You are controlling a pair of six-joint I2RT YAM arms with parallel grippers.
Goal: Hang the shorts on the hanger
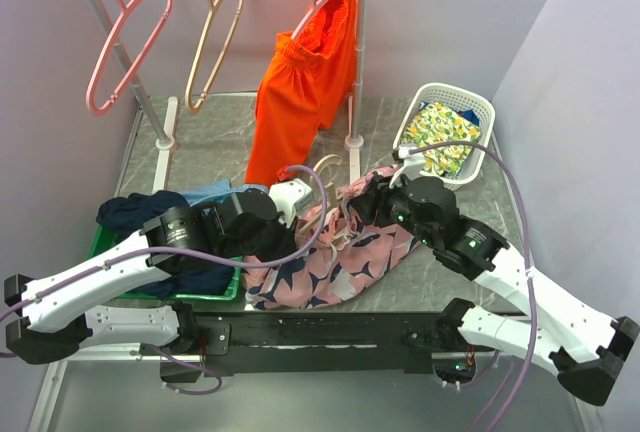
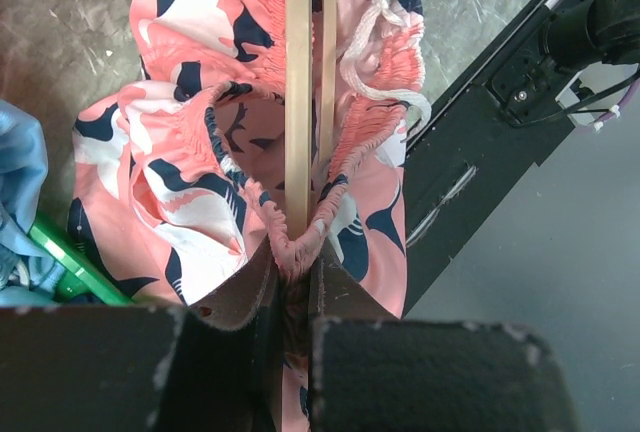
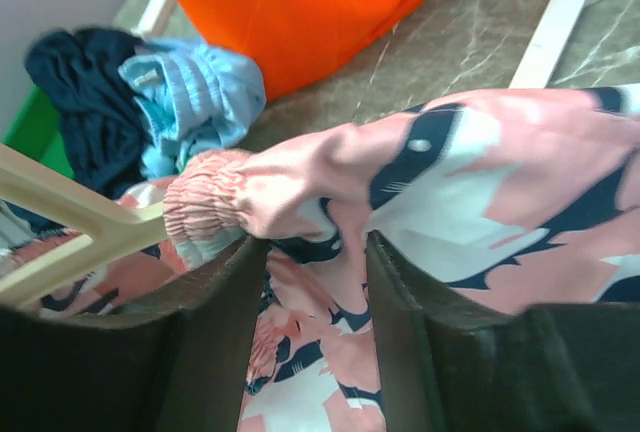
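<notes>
The pink shorts (image 1: pixel 345 257) with navy and white leaf shapes lie bunched at the table's front centre. A beige hanger (image 2: pixel 298 102) runs through their gathered waistband, and its hook end shows in the top view (image 1: pixel 328 165). My left gripper (image 2: pixel 292 262) is shut on the waistband where the hanger's arm meets it; in the top view it (image 1: pixel 298 217) sits at the shorts' left edge. My right gripper (image 3: pixel 310 247) has its jaws apart with shorts fabric (image 3: pixel 450 192) draped over the tips; it (image 1: pixel 362 195) is at the shorts' upper right.
A white rack (image 1: pixel 360 62) at the back carries pink hangers (image 1: pixel 125 47), a second beige hanger (image 1: pixel 215 42) and orange shorts (image 1: pixel 300 92). A white basket (image 1: pixel 488 117) with floral cloth (image 1: pixel 440 137) stands right. A green tray (image 1: pixel 205 297) with dark and blue clothes (image 1: pixel 140 210) stands left.
</notes>
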